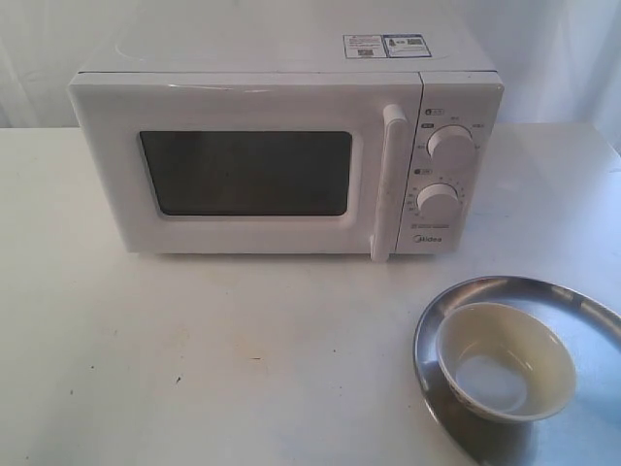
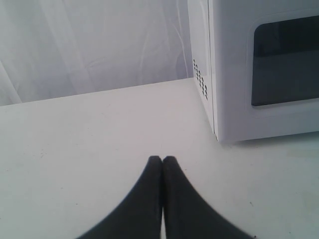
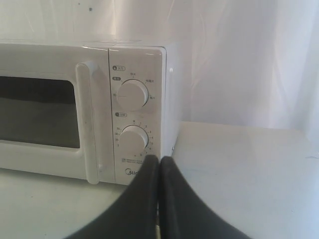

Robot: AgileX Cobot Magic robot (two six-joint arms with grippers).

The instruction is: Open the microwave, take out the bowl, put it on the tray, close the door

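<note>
Left gripper [image 2: 162, 160] and right gripper [image 3: 159, 159] pressed together, empty; bowl [image 1: 505, 361] sits on tray [image 1: 597, 335], lower right, door [image 1: 243, 173] shut: task looks complete.

Microwave [image 1: 243, 58]: casing smooth white, semi-gloss; metal or plastic, can't tell.
Door [image 1: 252, 109]: same finish; window [image 1: 247, 173] dark, glossy.
Dials [image 1: 450, 146]: smooth white plastic.
Tray [image 1: 594, 335]: polished metal, mirror-bright.
Bowl [image 1: 505, 361]: glazed ceramic, glossy cream.
Table [image 1: 194, 359]: matt white, faint scuffs.
Backdrop [image 2: 89, 45]: white cloth, creased.
L gripper [image 2: 162, 159], R gripper [image 3: 159, 159]: matt black, smooth.
</note>
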